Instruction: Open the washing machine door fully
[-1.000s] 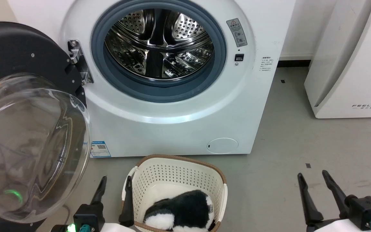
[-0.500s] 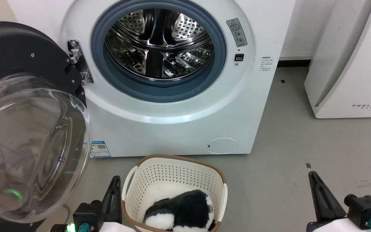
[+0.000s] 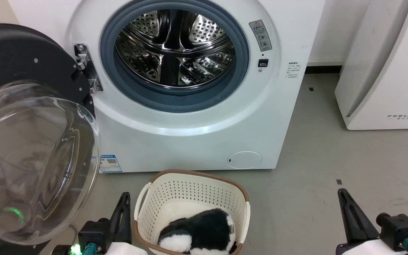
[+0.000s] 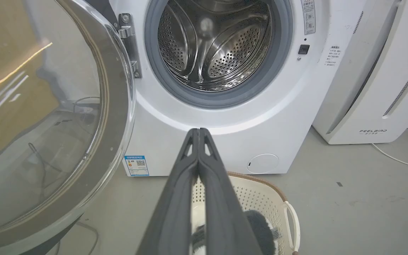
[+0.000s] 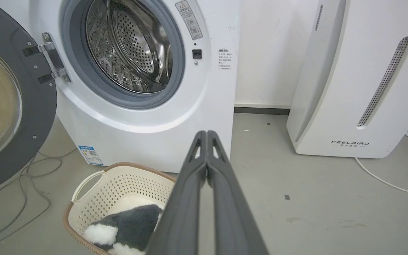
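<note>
Washing machine door point(image 3: 30, 141) hung wide open off the hinge point(image 3: 87, 71) on our left of the washing machine point(image 3: 190, 141), drum mouth fully exposed. Left gripper point(image 3: 125, 194) sat low just beside the basket point(image 3: 190, 174), fingers pressed together, gripping nothing. Right gripper point(image 3: 342, 192) was likewise closed and empty over the floor point(image 3: 331, 159), well apart from the machine.

Leftmost: washing machine door point(image 3: 30, 141), beside washing machine point(image 3: 190, 134); basket point(image 3: 193, 189) before machine, plush toy point(image 3: 200, 230) inside; appliance point(image 3: 384, 71) right.

Head looks down, wrists forward — all share the washing machine point(image 3: 190, 141).
</note>
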### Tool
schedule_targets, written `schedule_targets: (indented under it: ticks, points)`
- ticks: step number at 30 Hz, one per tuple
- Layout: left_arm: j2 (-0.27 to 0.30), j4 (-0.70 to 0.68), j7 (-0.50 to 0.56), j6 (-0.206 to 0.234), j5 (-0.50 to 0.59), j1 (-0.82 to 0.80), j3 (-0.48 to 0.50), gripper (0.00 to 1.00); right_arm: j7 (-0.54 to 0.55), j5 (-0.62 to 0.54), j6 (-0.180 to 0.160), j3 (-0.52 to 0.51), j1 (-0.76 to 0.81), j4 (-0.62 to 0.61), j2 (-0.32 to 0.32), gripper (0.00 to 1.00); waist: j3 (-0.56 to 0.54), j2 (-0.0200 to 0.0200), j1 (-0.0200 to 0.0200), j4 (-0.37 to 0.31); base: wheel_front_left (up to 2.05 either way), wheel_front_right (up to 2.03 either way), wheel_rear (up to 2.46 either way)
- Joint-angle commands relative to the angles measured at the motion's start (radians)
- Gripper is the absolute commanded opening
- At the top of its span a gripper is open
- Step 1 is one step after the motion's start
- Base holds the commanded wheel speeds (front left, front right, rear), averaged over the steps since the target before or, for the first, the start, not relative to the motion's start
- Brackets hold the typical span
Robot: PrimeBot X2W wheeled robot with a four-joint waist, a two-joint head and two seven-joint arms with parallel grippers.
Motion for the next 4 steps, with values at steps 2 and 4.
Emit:
schedule_targets:
  ticks: [2, 4]
  points:
    - [-0.005, -0.006, 0.004, -0.006, 0.013, -0.013, 0.006, 0.00, 0.003, -0.011, 0.000, 0.002, -0.020, 0.005, 0.001, 0.00, 0.000, 0.0000, 0.0000, 0.000, 0.00, 0.00, 0.00]
    - [-0.006, -0.007, 0.007, -0.008, 0.016, -0.014, 0.009, 0.00, 0.004, -0.012, 0.000, 0.002, -0.022, 0.006, 0.001, 0.00, 0.000, 0.0000, 0.0000, 0.001, 0.00, 0.00, 0.00]
